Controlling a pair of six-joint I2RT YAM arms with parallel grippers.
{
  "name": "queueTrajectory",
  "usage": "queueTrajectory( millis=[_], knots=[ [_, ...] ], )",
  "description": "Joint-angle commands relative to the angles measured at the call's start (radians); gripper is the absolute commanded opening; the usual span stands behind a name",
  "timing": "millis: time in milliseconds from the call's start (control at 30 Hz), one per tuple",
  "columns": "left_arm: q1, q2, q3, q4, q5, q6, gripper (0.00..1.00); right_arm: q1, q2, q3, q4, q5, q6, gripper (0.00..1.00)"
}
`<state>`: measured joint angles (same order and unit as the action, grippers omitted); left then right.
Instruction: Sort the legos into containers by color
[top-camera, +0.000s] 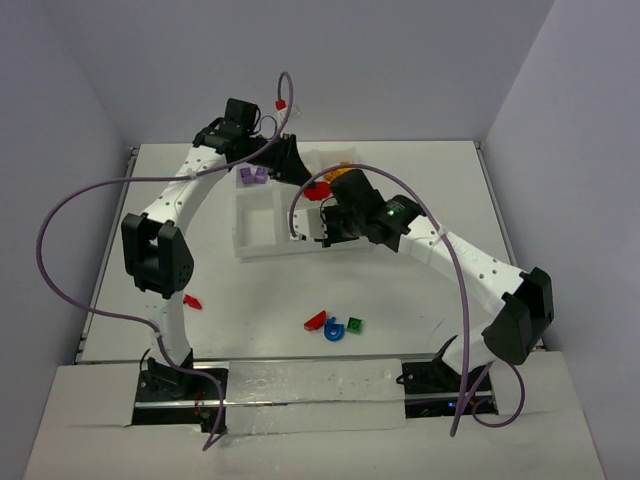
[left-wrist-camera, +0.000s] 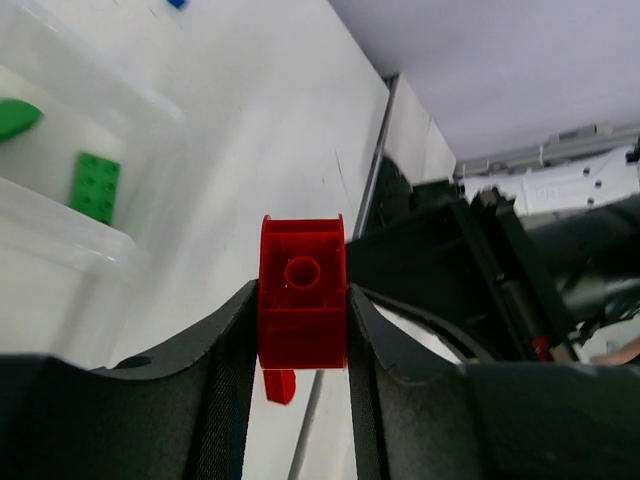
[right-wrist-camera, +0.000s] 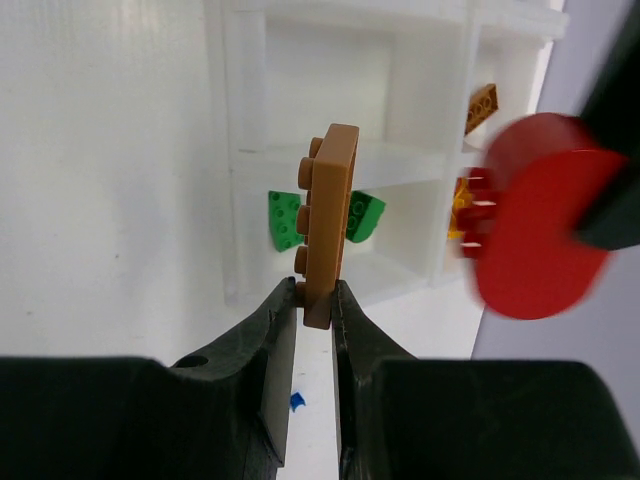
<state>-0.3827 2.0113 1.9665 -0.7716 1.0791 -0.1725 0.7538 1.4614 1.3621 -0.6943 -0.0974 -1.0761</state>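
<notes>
The white tray (top-camera: 243, 246) lies at the middle back of the table. My left gripper (top-camera: 303, 176) hangs over its far middle, shut on a red brick (left-wrist-camera: 302, 292), which also shows in the top view (top-camera: 318, 190). My right gripper (top-camera: 326, 224) is over the tray's near right part, shut on a flat orange plate (right-wrist-camera: 328, 225) held on edge. Two purple bricks (top-camera: 252, 176) lie in the far left compartment. Green bricks (right-wrist-camera: 283, 220) lie in a compartment under the right gripper. An orange piece (right-wrist-camera: 481, 105) lies in a farther compartment.
Loose on the table in front of the tray are a red piece (top-camera: 316, 321), a blue curved piece (top-camera: 334, 329) and a green brick (top-camera: 355, 324). Another red piece (top-camera: 192, 300) lies by the left arm. Purple cables loop over both arms.
</notes>
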Motion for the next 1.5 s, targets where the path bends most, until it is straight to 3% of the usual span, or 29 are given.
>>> queueTrajectory(
  millis=[0, 167, 300, 367, 433, 600, 700, 900, 1267, 1367, 1467],
  knots=[
    [0.056, -0.01, 0.079, 0.233, -0.011, -0.162, 0.0, 0.017, -0.047, -0.024, -0.012, -0.03, -0.014, 0.0],
    [0.074, -0.035, 0.066, 0.322, -0.089, -0.213, 0.0, 0.013, -0.04, -0.023, 0.002, -0.028, 0.024, 0.0],
    [0.145, -0.123, -0.079, 0.52, -0.184, -0.339, 0.0, -0.024, 0.022, 0.056, 0.012, -0.059, 0.132, 0.0],
    [0.242, -0.227, -0.222, 0.706, -0.259, -0.417, 0.0, -0.054, 0.106, 0.117, 0.059, -0.058, 0.228, 0.0],
    [0.28, -0.276, -0.265, 0.758, -0.317, -0.406, 0.0, -0.073, 0.158, 0.164, 0.108, -0.058, 0.307, 0.0],
    [0.317, -0.389, -0.361, 0.694, -0.418, -0.231, 0.0, -0.117, 0.379, 0.36, 0.176, -0.046, 0.496, 0.0],
    [0.338, -0.477, -0.502, 0.658, -0.436, -0.161, 0.0, -0.133, 0.503, 0.503, 0.187, -0.019, 0.611, 0.0],
    [0.343, -0.599, -0.711, 0.601, -0.483, 0.001, 0.0, -0.146, 0.682, 0.682, 0.242, 0.016, 0.71, 0.0],
    [0.338, -0.62, -0.884, 0.511, -0.508, 0.204, 0.0, -0.157, 0.836, 0.771, 0.342, 0.03, 0.785, 0.0],
    [0.323, -0.609, -0.895, 0.516, -0.536, 0.23, 0.0, -0.161, 0.865, 0.79, 0.351, 0.038, 0.792, 0.07],
    [0.305, -0.579, -0.888, 0.517, -0.558, 0.238, 0.0, -0.166, 0.875, 0.79, 0.368, 0.037, 0.801, 0.28]
  ],
)
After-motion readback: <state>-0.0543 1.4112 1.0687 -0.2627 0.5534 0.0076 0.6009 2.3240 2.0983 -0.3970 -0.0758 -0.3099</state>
